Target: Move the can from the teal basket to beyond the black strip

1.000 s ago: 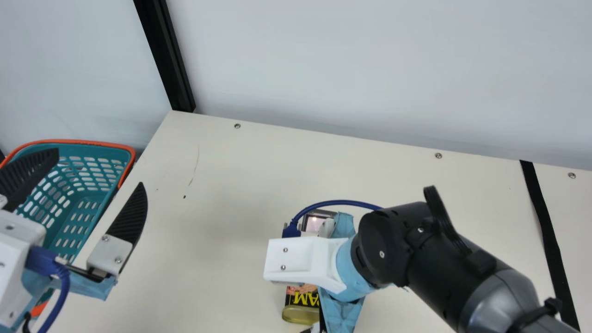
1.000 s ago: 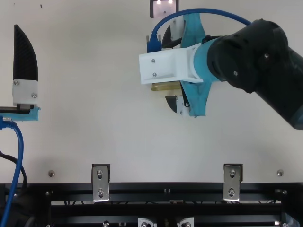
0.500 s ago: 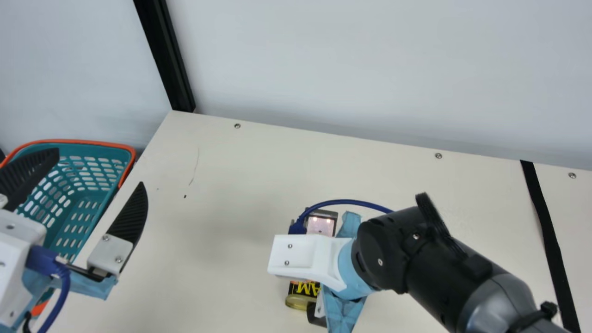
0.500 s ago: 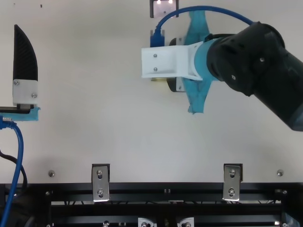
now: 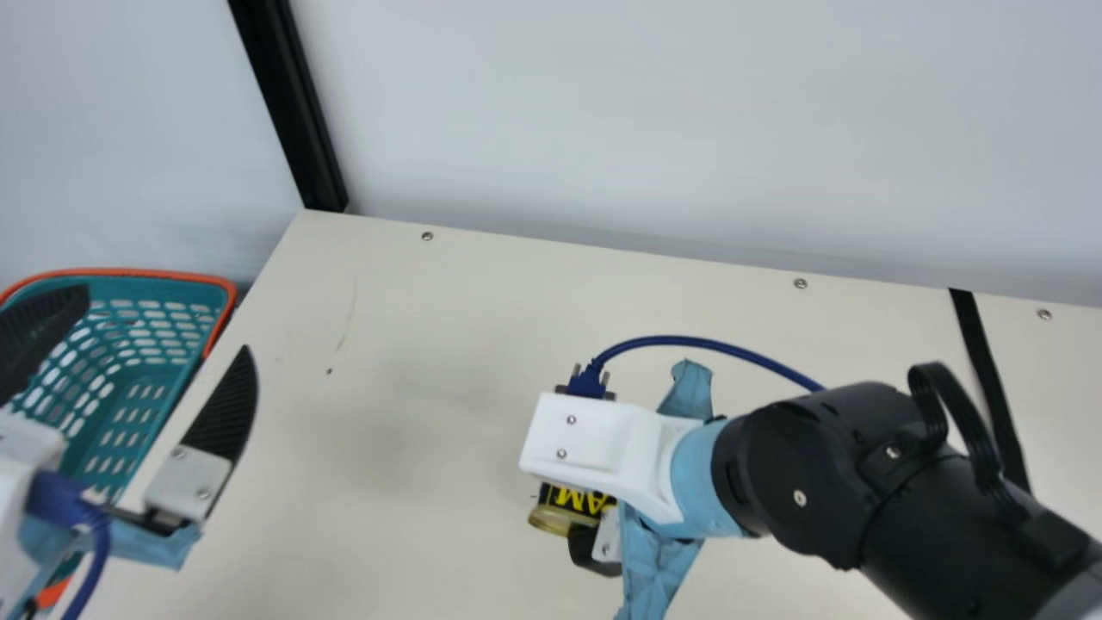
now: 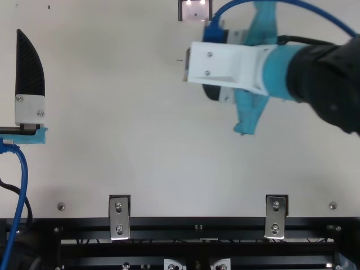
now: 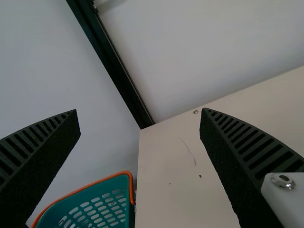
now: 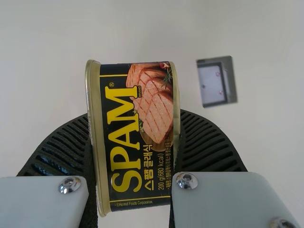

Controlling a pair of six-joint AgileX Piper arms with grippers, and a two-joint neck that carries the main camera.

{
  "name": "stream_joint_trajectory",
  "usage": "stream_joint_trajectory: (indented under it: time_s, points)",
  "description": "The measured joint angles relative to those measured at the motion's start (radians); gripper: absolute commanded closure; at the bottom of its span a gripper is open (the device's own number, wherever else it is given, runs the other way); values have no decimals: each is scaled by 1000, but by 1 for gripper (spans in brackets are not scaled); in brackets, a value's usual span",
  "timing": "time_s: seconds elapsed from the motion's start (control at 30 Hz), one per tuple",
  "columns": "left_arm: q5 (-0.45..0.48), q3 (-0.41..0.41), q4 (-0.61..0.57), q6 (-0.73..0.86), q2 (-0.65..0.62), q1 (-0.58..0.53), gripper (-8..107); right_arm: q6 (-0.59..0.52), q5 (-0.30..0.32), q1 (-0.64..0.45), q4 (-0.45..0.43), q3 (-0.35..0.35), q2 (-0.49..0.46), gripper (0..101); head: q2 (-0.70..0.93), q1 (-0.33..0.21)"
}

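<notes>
My right gripper (image 5: 594,551) is near the middle of the main view, its far finger hidden by the white wrist mount. The can (image 5: 572,504), dark with yellow lettering and a gold rim, pokes out below that mount. In the right wrist view the right gripper (image 8: 134,118) is shut on the can (image 8: 137,133), one ribbed finger along each side. My left gripper (image 5: 168,320) stands open and holds nothing, over the table's left edge; the left wrist view's gripper (image 7: 140,111) has its fingers wide apart. The teal basket (image 5: 129,387) is at the far left, beyond the table edge. The black strip (image 5: 990,370) crosses the table at right.
A small metal-framed plate (image 6: 194,10) lies on the table, left of the right wrist in the top view. A black post (image 5: 293,112) rises at the table's back left corner. Bare table (image 5: 413,387) stretches between the two grippers.
The right gripper's fingers have come together on the can, and gripper and can have moved right together. The left arm has kept still. The main camera has shifted slightly.
</notes>
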Motion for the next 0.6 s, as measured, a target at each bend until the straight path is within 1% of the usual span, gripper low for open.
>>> stream_joint_trajectory:
  time_s: [0.27, 0.3, 0.4, 0.5, 0.6]
  points:
    - [0, 0, 0, 0, 0, 0, 9, 47, 42, -101, -87, 29, -107, 101, -154, -15]
    - [0, 0, 0, 0, 0, 0, 9, 49, 52, -118, -98, 33, -121, 101, -174, -26]
    - [0, 0, 0, 0, 0, 0, 9, 49, 69, -170, -126, 47, -161, 101, -230, -26]
    - [0, 0, 0, 0, 0, 0, 9, 42, 89, -228, -150, 63, -204, 101, -292, -51]
    - [0, 0, 0, 0, 0, 0, 9, 21, 117, -291, -166, 78, -242, 101, -343, -51]
